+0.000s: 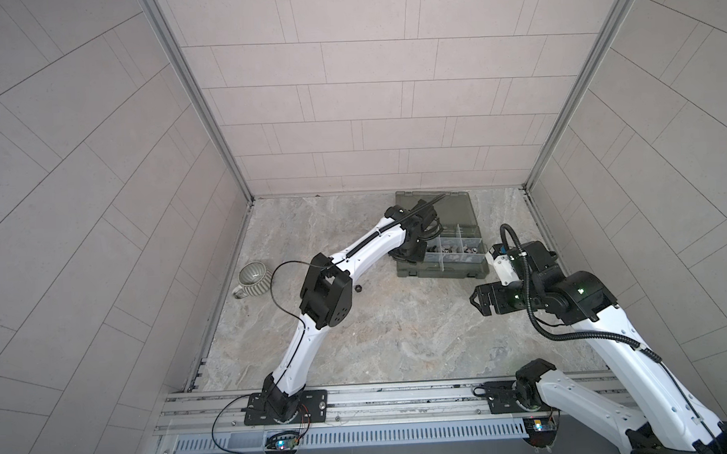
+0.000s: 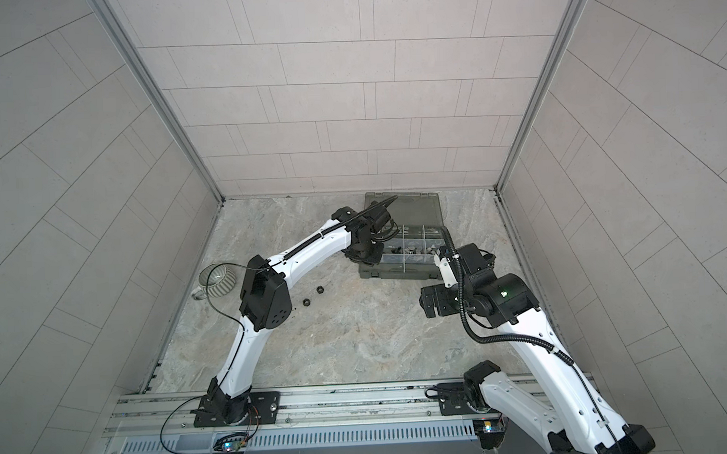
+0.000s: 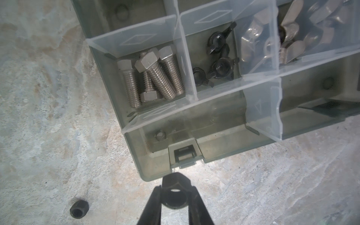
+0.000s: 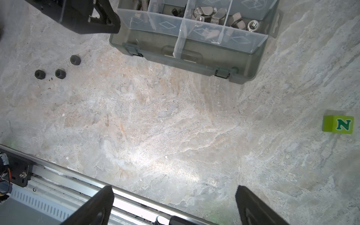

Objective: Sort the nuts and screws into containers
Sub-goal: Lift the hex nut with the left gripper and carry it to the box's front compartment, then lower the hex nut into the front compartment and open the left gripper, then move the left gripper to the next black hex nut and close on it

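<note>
Black hex nut (image 3: 176,180): pinched in left end effector (image 3: 176,189), narrowly parted, just beside organizer box (image 3: 153,161) corner. Screws (image 3: 153,78): inside corner compartment (image 3: 136,41). Loose nuts (image 4: 60,73): three, on surface (image 4: 175,126). Right end effector (image 4: 174,188): wide, empty.

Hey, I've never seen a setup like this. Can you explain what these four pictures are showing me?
This is a robot with two white-and-black arms, the left arm and the right arm, mounted on a rail at the edge of a stone-look table. Two pictures look down on the whole scene from overhead. The other two come from cameras on the arms' wrists.

On the table stand an open organizer box and a ribbed mug. The box's compartments hold silver bolts, black wing nuts and silver nuts. Three loose black nuts lie on the table, along with a green block lettered N.

The left fingers pinch a black hex nut close to the box's edge. The right fingers are spread open and hold nothing.
</note>
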Available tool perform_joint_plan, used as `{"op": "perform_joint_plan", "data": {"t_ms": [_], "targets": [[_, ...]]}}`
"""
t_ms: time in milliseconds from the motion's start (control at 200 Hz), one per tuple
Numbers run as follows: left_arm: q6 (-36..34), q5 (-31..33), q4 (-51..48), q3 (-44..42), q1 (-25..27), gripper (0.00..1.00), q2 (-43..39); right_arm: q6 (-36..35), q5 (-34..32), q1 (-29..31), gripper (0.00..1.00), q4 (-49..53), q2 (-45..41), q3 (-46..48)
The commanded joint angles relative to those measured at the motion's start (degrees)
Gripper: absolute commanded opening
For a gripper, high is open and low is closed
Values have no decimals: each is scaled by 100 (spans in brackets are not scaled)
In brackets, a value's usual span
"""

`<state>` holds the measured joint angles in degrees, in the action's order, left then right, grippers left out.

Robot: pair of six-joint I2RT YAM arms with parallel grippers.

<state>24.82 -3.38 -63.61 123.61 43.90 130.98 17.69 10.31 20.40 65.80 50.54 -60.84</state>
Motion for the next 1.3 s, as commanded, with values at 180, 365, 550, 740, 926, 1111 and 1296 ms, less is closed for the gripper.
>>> {"op": "perform_joint_plan", "data": {"t_ms": [180,365,550,740,926,1111,1296], "targets": [[-2,98,-76,413,22,33,323,-135,-204,-72,99,271,-14,-123],[-108,188,-171,682,-11,55,479,-108,-223,-89,99,258,26,-160],[-214,396,-345,675,-26,58,187,-74,-123,-98,99,216,154,-234],[-169,676,58,-1109,-185,61,-1105,-39,301,-89,99,-111,430,-264],[139,724,754,-3542,-477,65,-2683,83,576,230,99,-525,765,-280],[348,445,1346,-5165,-828,68,-3569,208,546,993,99,-902,1262,-383],[454,207,1925,-5770,-1093,72,-3731,208,442,1555,99,-1082,1794,-697]]}}
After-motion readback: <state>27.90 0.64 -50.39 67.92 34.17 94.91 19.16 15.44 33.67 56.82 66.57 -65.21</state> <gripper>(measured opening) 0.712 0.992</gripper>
